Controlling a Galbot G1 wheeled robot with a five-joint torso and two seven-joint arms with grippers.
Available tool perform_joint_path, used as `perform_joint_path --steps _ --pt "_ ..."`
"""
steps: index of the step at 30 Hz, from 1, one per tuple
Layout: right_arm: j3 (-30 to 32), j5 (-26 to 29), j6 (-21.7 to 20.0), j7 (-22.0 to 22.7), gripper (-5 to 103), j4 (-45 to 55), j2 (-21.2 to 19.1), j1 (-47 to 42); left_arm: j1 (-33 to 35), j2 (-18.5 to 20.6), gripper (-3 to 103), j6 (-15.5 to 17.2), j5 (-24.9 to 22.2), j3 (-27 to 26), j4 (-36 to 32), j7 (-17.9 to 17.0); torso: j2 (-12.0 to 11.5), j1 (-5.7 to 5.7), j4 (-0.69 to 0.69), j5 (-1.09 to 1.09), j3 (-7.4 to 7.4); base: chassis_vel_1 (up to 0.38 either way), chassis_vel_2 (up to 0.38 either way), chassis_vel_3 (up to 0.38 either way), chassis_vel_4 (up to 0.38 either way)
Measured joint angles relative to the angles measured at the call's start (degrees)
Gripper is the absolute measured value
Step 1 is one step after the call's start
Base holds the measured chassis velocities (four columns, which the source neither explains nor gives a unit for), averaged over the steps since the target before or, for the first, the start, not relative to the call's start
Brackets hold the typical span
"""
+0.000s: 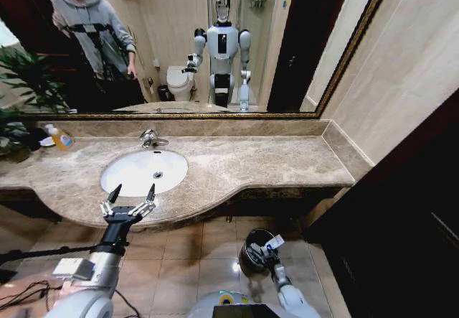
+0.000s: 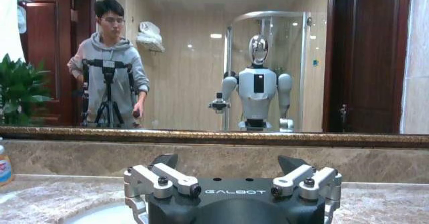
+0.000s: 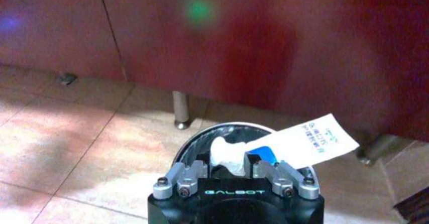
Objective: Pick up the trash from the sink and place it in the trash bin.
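A marble counter [image 1: 244, 164] runs under a wide mirror [image 1: 179, 38], with the sink [image 1: 143, 171] at its left. The bin [image 1: 257, 250] stands on the floor, near right. Above it, the right gripper [image 3: 231, 166] pinches a white tube [image 3: 295, 143]. The left gripper [image 1: 129, 199] hovers with fingers spread at the sink's near edge.

black claw [image 2: 234, 184] body, white galbot lettering, silver screwed knuckles, dark pointed fingertips [image 1: 116, 189].

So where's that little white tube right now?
The white tube is pinched in the right pincer, held just above the trash bin on the floor, low on the robot's right below the countertop.
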Motion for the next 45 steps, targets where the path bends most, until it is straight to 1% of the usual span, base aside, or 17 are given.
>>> perform_joint_path --steps 4,10,11,12,14,18,20,21,22,23,24,27,29,31,35,42,45 --pt "0.4 -0.6 0.3 -1.7 30 -4.4 0.6 2.6 0.0 0.0 100 0.0 0.0 0.0 0.0 0.0 0.0 0.00 0.00 0.01 0.00 0.000 0.000 0.000 0.000" --pt "0.7 -1.4 0.7 -2.8 30 -7.9 0.9 4.5 0.0 0.0 100 0.0 0.0 0.0 0.0 0.0 0.0 0.00 0.00 0.00 0.00 0.000 0.000 0.000 0.000" --pt "0.7 -1.5 0.8 -2.9 26 -8.4 1.0 4.8 0.0 0.0 100 0.0 0.0 0.0 0.0 0.0 0.0 0.00 0.00 0.00 0.00 0.000 0.000 0.000 0.000" --pt "0.8 -1.7 0.9 -3.0 30 -8.7 1.2 5.1 0.0 0.0 100 0.0 0.0 0.0 0.0 0.0 0.0 0.00 0.00 0.00 0.00 0.000 0.000 0.000 0.000" --pt "0.8 -1.7 1.0 -3.0 30 -8.7 1.4 5.3 0.0 0.0 100 0.0 0.0 0.0 0.0 0.0 0.0 0.00 0.00 0.00 0.00 0.000 0.000 0.000 0.000" --pt "0.9 -1.6 1.1 -2.8 51 -8.5 1.9 5.5 0.0 0.0 100 0.0 0.0 0.0 0.0 0.0 0.0 0.00 0.00 0.00 0.00 0.000 0.000 0.000 0.000" --pt "0.9 -1.6 1.1 -2.8 51 -8.4 1.9 5.4 0.0 0.0 100 0.0 0.0 0.0 0.0 0.0 0.0 0.00 0.00 0.00 0.00 0.000 0.000 0.000 0.000" --pt "0.9 -1.6 1.1 -2.8 62 -8.4 2.0 5.4 0.0 0.0 100 0.0 0.0 0.0 0.0 0.0 0.0 0.00 0.00 0.00 0.00 0.000 0.000 0.000 0.000" --pt "0.9 -1.6 1.2 -2.8 62 -8.4 2.0 5.3 0.0 0.0 100 0.0 0.0 0.0 0.0 0.0 0.0 0.00 0.00 0.00 0.00 0.000 0.000 0.000 0.000" --pt "0.9 -1.6 1.2 -2.8 68 -8.3 1.9 5.2 0.0 0.0 100 0.0 0.0 0.0 0.0 0.0 0.0 -0.01 0.00 0.00 0.00 0.000 0.000 0.000 0.000" --pt "0.9 -1.6 1.2 -2.8 68 -8.3 1.9 5.2 0.0 0.0 100 0.0 0.0 0.0 0.0 0.0 0.0 -0.01 0.00 0.00 0.00 0.000 0.000 0.000 0.000" --pt "0.9 -1.6 1.4 -2.8 84 -7.7 1.7 4.8 0.0 0.0 100 0.0 0.0 0.0 0.0 0.0 0.0 -0.01 0.00 0.00 0.00 0.000 0.000 0.000 0.000" --pt "0.8 -1.6 1.5 -2.8 84 -7.4 1.6 4.6 0.0 0.0 100 0.0 0.0 0.0 0.0 0.0 0.0 -0.01 0.00 0.00 0.00 0.000 0.000 0.000 0.000" --pt "0.8 -1.7 1.7 -2.8 95 -6.6 1.5 4.2 0.0 0.0 100 0.0 0.0 0.0 0.0 0.0 0.0 -0.01 0.00 0.00 0.00 0.000 0.000 0.000 0.000" --pt "0.7 -2.0 2.1 -2.8 99 -6.4 1.6 3.9 0.0 0.0 100 0.0 0.0 0.0 0.0 0.0 0.0 -0.01 0.00 0.00 0.00 0.000 0.000 0.000 0.000" --pt "0.7 -2.6 2.8 -2.5 100 -6.4 2.0 3.6 0.0 0.0 100 0.0 0.0 0.0 0.0 0.0 0.0 -0.01 0.00 0.00 0.00 0.000 0.000 0.000 0.000" --pt "0.9 -3.3 1.9 -0.3 100 -3.5 2.0 2.6 0.0 0.0 100 0.0 0.0 0.0 0.0 0.0 0.0 -0.01 0.00 0.01 0.00 0.000 0.000 0.000 0.000"
